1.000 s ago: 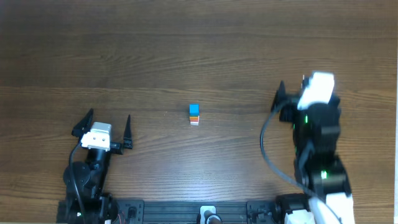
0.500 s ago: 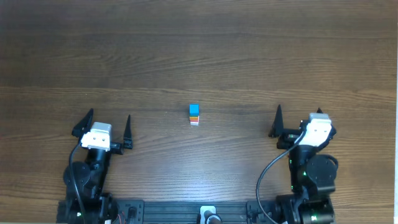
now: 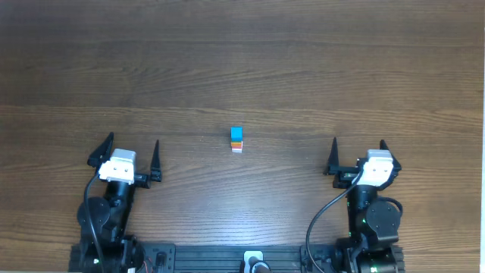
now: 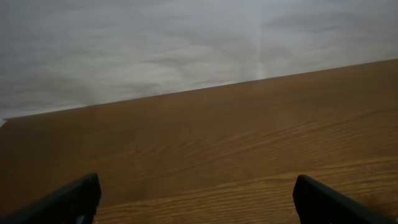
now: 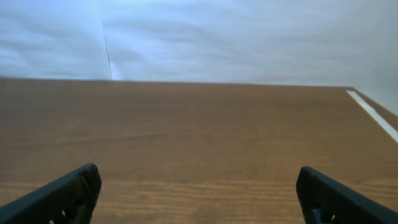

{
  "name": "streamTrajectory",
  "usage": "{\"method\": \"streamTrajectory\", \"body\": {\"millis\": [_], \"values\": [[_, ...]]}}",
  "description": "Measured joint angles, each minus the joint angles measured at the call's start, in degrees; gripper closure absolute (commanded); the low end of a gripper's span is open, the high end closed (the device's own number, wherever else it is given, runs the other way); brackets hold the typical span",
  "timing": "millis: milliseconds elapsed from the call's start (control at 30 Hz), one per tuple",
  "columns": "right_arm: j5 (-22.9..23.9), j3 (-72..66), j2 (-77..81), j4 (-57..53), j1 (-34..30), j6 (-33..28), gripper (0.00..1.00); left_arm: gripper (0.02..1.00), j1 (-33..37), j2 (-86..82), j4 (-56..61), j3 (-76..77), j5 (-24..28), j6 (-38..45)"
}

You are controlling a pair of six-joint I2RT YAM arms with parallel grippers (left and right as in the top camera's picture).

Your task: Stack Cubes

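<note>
Lower left of the top view: left black two-finger gripper (image 3: 131, 142) spread wide and holding nothing, well apart from the small cube stack (image 3: 236, 139) at the centre of the brown wooden table (image 3: 242, 61), with blue cube (image 3: 236, 133) on top, orange cube (image 3: 237, 143) under it and pale cube (image 3: 237, 149) lowest. Lower right: right black two-finger gripper (image 3: 358, 142) likewise wide and empty, also well apart from the stack. Probably the closing step, the stacking apparently complete; next, only keeping both arms away from the tower.
</note>
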Motion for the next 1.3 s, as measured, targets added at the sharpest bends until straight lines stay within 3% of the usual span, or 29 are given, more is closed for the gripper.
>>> {"method": "streamTrajectory", "body": {"millis": [533,1300], "values": [[-0.42,-3.19,-0.02,0.83,-5.77,-0.48,0.007,0.018,0.0,0.0,0.0,0.0,0.0,0.0],[-0.42,-3.19,-0.02,0.83,-5.79,-0.7,0.007,0.018,0.0,0.0,0.0,0.0,-0.02,0.0]]}}
